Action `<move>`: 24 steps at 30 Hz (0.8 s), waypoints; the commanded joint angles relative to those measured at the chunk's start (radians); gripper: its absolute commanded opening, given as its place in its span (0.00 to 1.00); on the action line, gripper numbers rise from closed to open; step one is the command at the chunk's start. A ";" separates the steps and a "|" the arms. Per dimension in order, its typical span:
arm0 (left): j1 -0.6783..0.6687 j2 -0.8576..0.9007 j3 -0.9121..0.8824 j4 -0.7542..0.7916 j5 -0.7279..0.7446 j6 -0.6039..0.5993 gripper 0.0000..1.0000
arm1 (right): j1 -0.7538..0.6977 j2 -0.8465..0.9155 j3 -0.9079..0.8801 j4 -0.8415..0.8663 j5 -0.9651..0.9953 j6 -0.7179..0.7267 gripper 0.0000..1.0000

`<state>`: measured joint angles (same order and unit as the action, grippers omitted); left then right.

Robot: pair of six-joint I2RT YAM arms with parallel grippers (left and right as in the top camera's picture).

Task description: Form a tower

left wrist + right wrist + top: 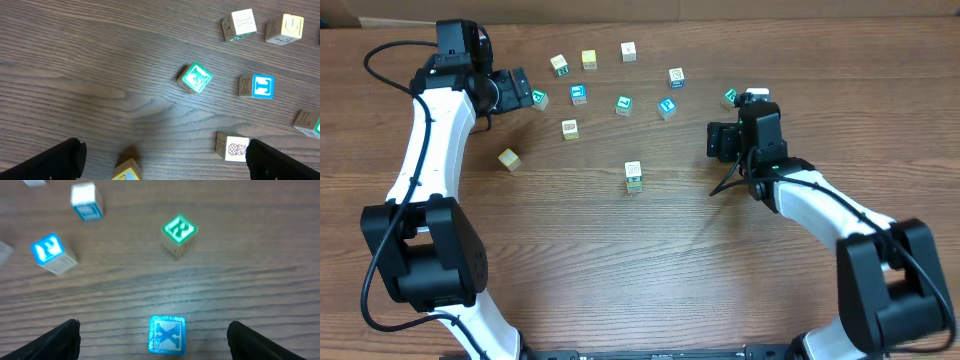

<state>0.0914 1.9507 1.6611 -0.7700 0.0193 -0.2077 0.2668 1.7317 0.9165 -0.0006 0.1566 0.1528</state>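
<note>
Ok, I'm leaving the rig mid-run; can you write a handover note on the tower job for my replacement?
Left claw: open, empty, near the green-faced wooden cube.
Right claw: open, above the blue-faced wooden cube with a blue X, not gripping it.
Tower: a short stack of cream wooden cubes with green marks, mid-table, away from both claws.
Done: stack begun. Left: likely grasp the blue X cube and set it on top.

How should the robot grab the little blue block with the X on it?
Pinch the blue X block by its left and right flat sides, coming straight down from above: it sits flat, X up, with free room on both sides.
</note>
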 commanded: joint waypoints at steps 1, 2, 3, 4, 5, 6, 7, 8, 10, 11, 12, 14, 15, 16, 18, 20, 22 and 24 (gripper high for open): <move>-0.006 -0.028 0.000 0.003 0.000 -0.010 1.00 | -0.007 0.065 0.014 0.030 -0.001 -0.005 0.89; -0.007 -0.028 0.000 0.003 0.000 -0.009 0.99 | -0.007 0.076 0.014 0.038 -0.001 -0.005 0.89; -0.007 -0.028 0.000 0.003 0.000 -0.009 1.00 | -0.008 0.085 0.014 0.043 0.000 -0.005 0.89; -0.007 -0.028 0.000 0.003 0.000 -0.010 1.00 | -0.008 0.094 0.014 0.050 0.000 -0.005 0.89; -0.007 -0.028 0.000 0.003 0.000 -0.010 0.99 | -0.008 0.098 0.014 0.053 0.000 -0.005 0.87; -0.006 -0.028 0.000 0.003 0.000 -0.010 1.00 | -0.008 0.103 0.014 0.055 0.000 -0.005 0.84; -0.006 -0.028 0.000 0.003 0.000 -0.009 1.00 | -0.008 0.105 0.014 0.056 0.000 -0.005 0.79; -0.007 -0.028 0.000 0.003 0.000 -0.009 0.99 | -0.008 0.109 0.014 0.057 0.000 -0.005 0.75; -0.006 -0.028 0.000 0.003 0.000 -0.009 1.00 | -0.008 0.111 0.014 0.057 0.000 -0.005 0.67; -0.007 -0.028 0.000 0.003 0.000 -0.009 1.00 | -0.009 0.111 0.014 0.057 0.000 -0.005 0.63; -0.007 -0.028 0.000 0.003 0.000 -0.009 0.99 | -0.009 0.111 0.014 0.057 0.000 -0.005 0.61; -0.006 -0.028 0.000 0.003 0.000 -0.009 1.00 | -0.010 0.111 0.014 0.056 0.000 -0.005 0.61; -0.007 -0.028 0.000 0.003 0.000 -0.009 1.00 | -0.009 0.111 0.014 0.054 0.000 -0.005 0.61; -0.007 -0.028 0.000 0.003 0.000 -0.009 0.99 | -0.010 0.111 0.014 0.051 0.000 -0.005 0.60; -0.007 -0.028 0.000 0.003 0.000 -0.009 1.00 | -0.010 0.112 0.014 0.048 0.001 -0.006 0.60; -0.007 -0.028 0.000 0.003 0.000 -0.009 1.00 | -0.013 0.113 0.014 0.044 0.008 -0.005 0.60; -0.007 -0.028 0.000 0.003 0.000 -0.009 0.99 | -0.016 0.122 0.014 0.045 0.016 -0.005 0.60; -0.007 -0.028 0.000 0.003 0.000 -0.009 1.00 | -0.017 0.132 0.014 0.045 0.026 -0.005 0.60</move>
<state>0.0914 1.9507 1.6611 -0.7704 0.0193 -0.2077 0.2615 1.8343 0.9165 0.0410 0.1616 0.1497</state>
